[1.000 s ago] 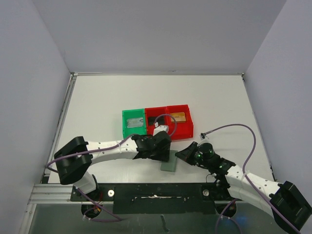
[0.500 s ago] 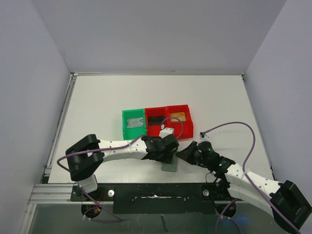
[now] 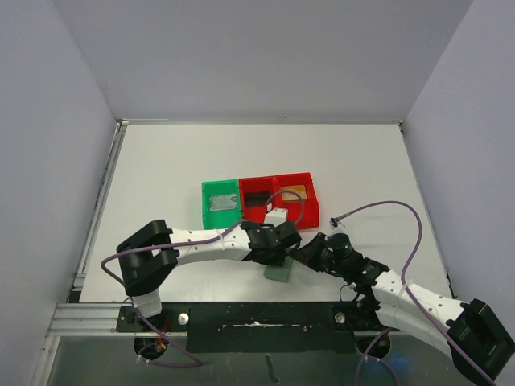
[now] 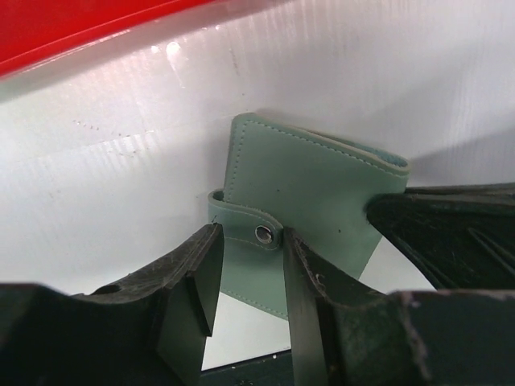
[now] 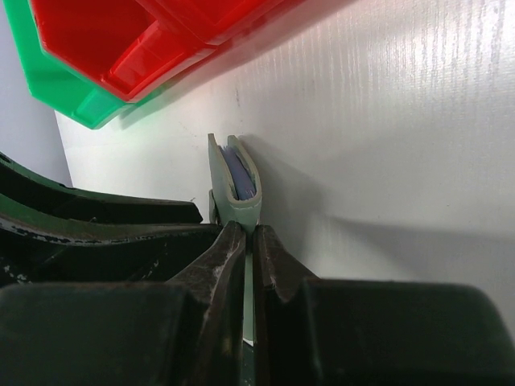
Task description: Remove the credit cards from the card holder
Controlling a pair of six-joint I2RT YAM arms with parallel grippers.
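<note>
The card holder (image 3: 279, 272), a grey-green wallet, stands folded on its edge on the white table. My right gripper (image 5: 248, 233) is shut on its near edge, pinching the leather between both fingers. Between the leaves shows a bluish-lilac layer (image 5: 239, 178); I cannot tell whether it is a card or a lining. My left gripper (image 4: 249, 249) is open, its fingers either side of the strap with the metal snap (image 4: 263, 233) on the card holder's (image 4: 314, 193) outer face. In the top view the left gripper (image 3: 283, 245) and right gripper (image 3: 299, 256) meet over the card holder.
Three small bins stand in a row behind the card holder: a green bin (image 3: 220, 203) with a pale card in it, a red bin (image 3: 257, 199) with something dark, and a red bin (image 3: 294, 198) with a gold-coloured card. A purple cable (image 3: 386, 211) loops over the table on the right.
My left arm has moved only a little at the card holder, and its jaws have narrowed round the snap strap. The right gripper has kept its hold.
</note>
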